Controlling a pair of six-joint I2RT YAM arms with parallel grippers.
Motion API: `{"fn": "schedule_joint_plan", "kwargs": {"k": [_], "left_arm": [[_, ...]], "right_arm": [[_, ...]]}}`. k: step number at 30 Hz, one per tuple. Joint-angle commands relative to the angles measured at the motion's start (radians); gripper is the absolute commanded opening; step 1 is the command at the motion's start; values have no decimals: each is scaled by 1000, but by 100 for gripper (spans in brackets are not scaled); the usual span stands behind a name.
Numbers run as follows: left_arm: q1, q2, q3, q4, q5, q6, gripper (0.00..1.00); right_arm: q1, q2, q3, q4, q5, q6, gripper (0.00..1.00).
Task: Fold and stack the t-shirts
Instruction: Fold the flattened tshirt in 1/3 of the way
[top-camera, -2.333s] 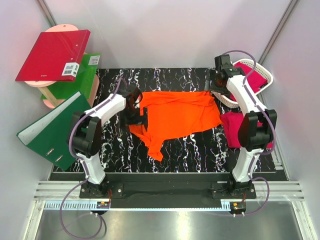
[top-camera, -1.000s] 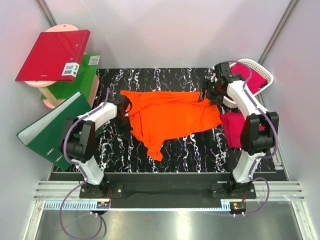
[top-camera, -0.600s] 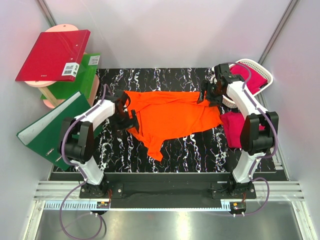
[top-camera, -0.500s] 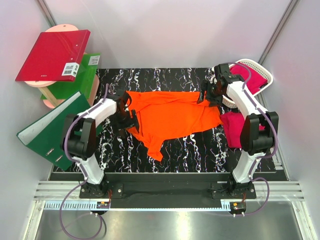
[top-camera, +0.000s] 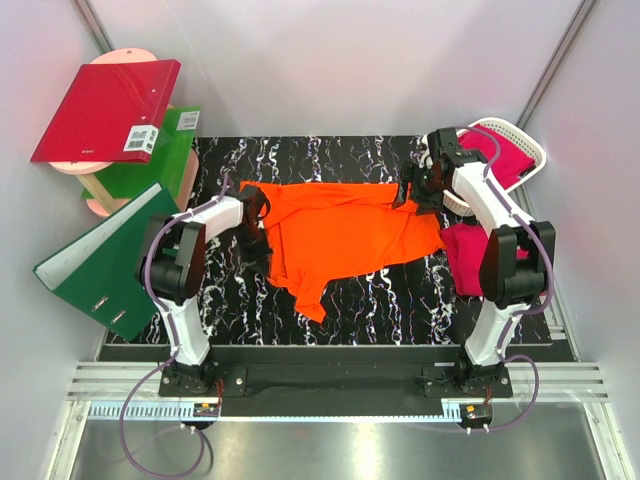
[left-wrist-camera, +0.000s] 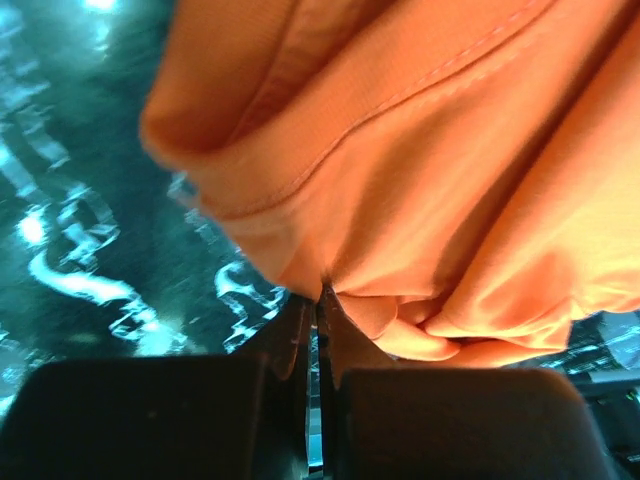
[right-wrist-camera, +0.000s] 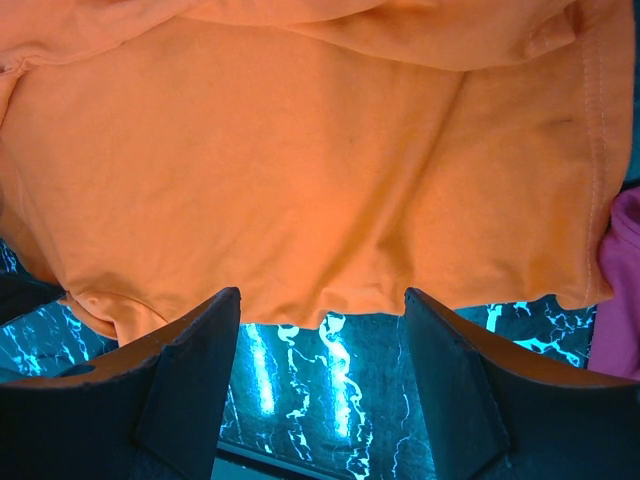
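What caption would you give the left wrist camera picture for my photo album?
Left tool shut tight on a pinched fold of the orange t-shirt over the black marbled table.

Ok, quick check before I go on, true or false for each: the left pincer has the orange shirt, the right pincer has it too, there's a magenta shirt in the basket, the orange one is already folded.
1. The left pincer is shut on the orange t-shirt. True.
2. The right pincer is clamped on the orange t-shirt. False: its fingers stand wide apart at the cloth's edge.
3. A magenta t-shirt lies in the white basket. True.
4. The orange t-shirt is folded. False: it lies spread out and rumpled on the table.
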Motion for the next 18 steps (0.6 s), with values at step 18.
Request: {"fn": "schedule_joint_plan", "kwargs": {"k": [18], "left_arm": [[124, 44, 166, -229, -246, 57, 0]], "right_arm": [[4, 68, 56, -41, -59, -12, 73]]}}
